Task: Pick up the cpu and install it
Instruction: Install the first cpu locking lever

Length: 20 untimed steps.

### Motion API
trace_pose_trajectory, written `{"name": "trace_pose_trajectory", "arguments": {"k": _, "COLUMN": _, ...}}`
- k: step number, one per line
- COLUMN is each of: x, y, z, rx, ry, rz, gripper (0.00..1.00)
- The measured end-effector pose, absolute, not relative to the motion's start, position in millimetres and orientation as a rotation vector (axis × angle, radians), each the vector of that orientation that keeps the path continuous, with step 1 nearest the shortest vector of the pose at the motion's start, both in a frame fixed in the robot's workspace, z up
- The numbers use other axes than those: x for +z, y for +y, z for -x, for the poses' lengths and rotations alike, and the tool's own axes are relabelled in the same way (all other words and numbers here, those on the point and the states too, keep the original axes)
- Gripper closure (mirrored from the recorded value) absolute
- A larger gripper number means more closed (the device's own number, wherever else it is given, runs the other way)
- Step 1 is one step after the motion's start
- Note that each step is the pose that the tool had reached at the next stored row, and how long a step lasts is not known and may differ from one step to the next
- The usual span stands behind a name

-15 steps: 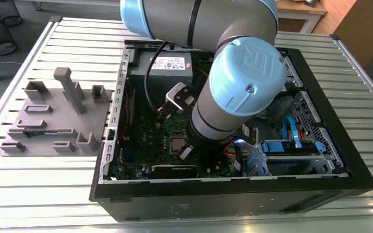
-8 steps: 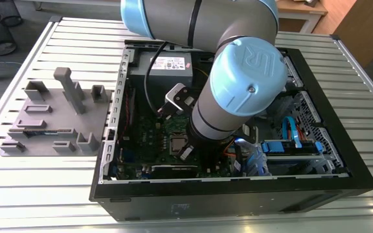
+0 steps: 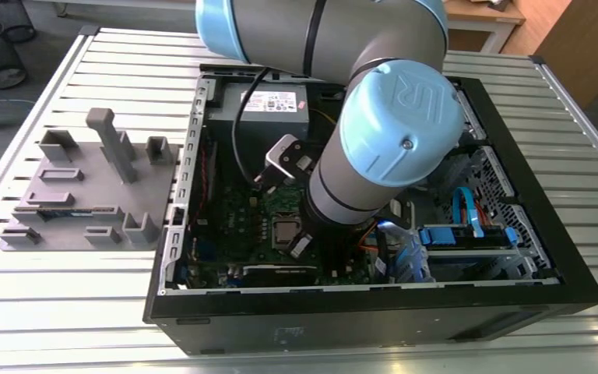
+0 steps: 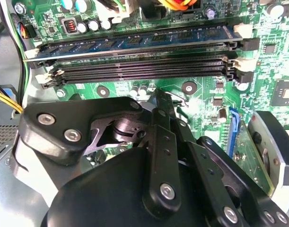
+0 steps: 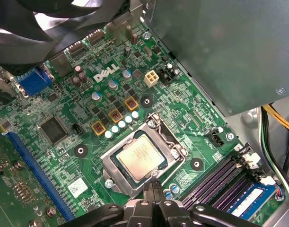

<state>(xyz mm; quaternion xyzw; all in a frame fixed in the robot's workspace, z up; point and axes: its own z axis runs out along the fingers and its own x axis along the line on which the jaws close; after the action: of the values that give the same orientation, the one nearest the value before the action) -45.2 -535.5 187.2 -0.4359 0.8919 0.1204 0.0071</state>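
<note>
So the arm (image 3: pixel 382 140) is reaching down into the open computer case (image 3: pixel 382 315), which lies on its side on a slatted metal table (image 3: pixel 122 62). The cpu (image 5: pixel 141 156) is sitting in its spot on the green motherboard (image 5: pixel 64 142), silvery top facing up, with the silver socket frame (image 5: pixel 117 177) around its edges. The exterior view catches it too, just beside the arm on the exterior view's left.

The gripper (image 5: pixel 153 186) isn't carrying anything. In the first wrist view its two black fingertips are pinched together into one narrow point with nothing between them. That point sits right at the edge of the socket frame, very near the cpu, but whether it's touching the metal is hard to say.

The second wrist view shows the long black memory slots (image 4: pixel 135 71) just past the fingers, with a blue memory stick (image 4: pixel 135 41) seated in the far one. A grey power supply box (image 3: pixel 268 105) sits at the far end of the case, and a grey plastic parts holder (image 3: pixel 81 195) lies on the table to the exterior view's left of the case.
</note>
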Motion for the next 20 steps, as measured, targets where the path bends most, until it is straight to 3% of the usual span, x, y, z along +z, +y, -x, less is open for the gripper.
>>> {"name": "trace_pose_trajectory", "arguments": {"k": 20, "x": 186.0, "y": -536.8, "z": 43.3, "rx": 0.378, "ry": 2.778, "rz": 1.389, "gripper": 0.89}}
